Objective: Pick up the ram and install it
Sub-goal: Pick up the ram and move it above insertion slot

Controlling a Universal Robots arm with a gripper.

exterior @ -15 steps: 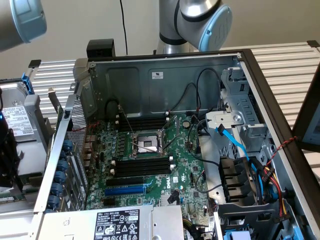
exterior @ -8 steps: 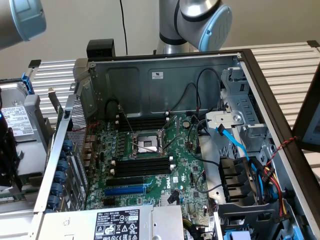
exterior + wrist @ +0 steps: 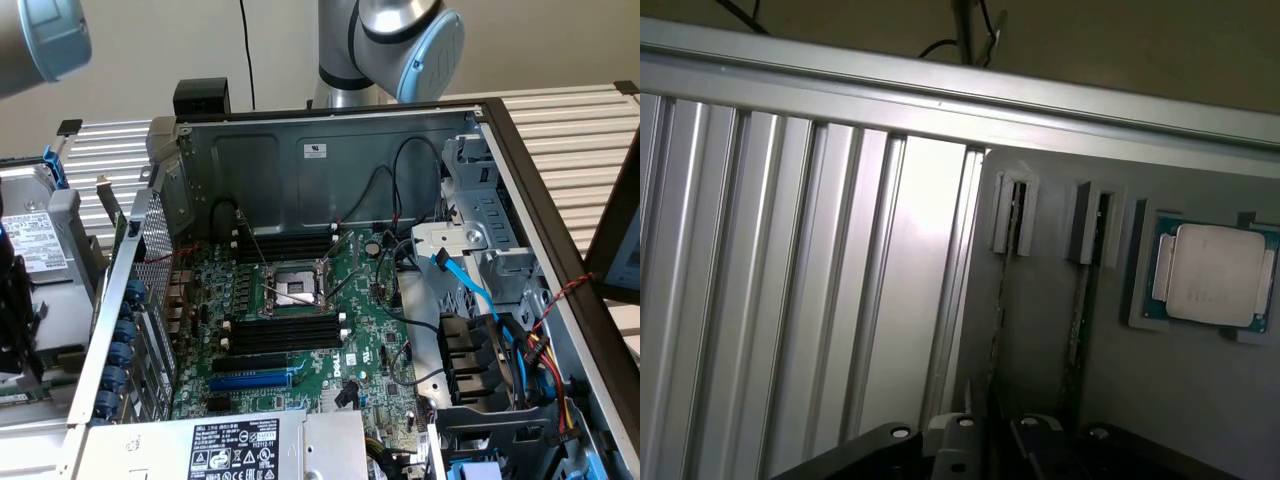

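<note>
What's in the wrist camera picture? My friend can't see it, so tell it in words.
The tool hangs close above a grey tray where two thin ram sticks stand on edge in slotted holders. A square silver computer chip rests in a pocket of the same tray, and a ribbed metal table stretches beside it.

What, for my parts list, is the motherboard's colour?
The motherboard is green, clearest in the exterior view.
</note>
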